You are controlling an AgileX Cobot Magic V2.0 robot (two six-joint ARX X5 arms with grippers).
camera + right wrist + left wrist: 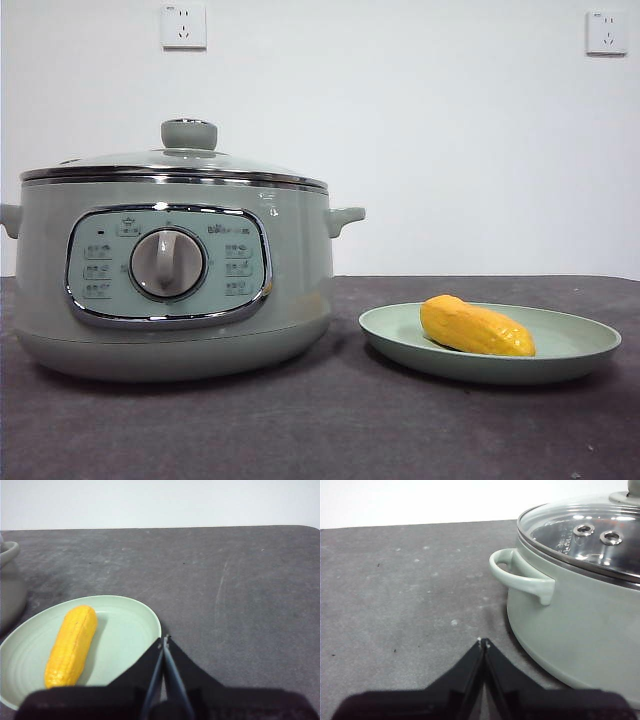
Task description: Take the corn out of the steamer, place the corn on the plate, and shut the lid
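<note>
The corn (477,327) is laid on the plate (580,350), beside the steamer (170,340), whose lid (175,165) is seated. The left gripper (483,641) is held low beside the steamer, jaws closed; the right gripper (165,639), likewise closed and empty, is held over the plate's rim.

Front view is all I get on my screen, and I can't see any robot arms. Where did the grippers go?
Observer: The left gripper sits shut above the table, beside the steamer, near its side handle.
Operator: And the other one?
Observer: The right gripper is shut too, empty, just past the rim of the plate.
Operator: Is the corn in the middle of the plate?
Observer: Yes, roughly. From above, the corn lies about in the middle of the plate, with bare plate between it and the right gripper.
Operator: Does the lid have holes?
Observer: Yes, the lid has two small metal-ringed holes in the glass.
</note>
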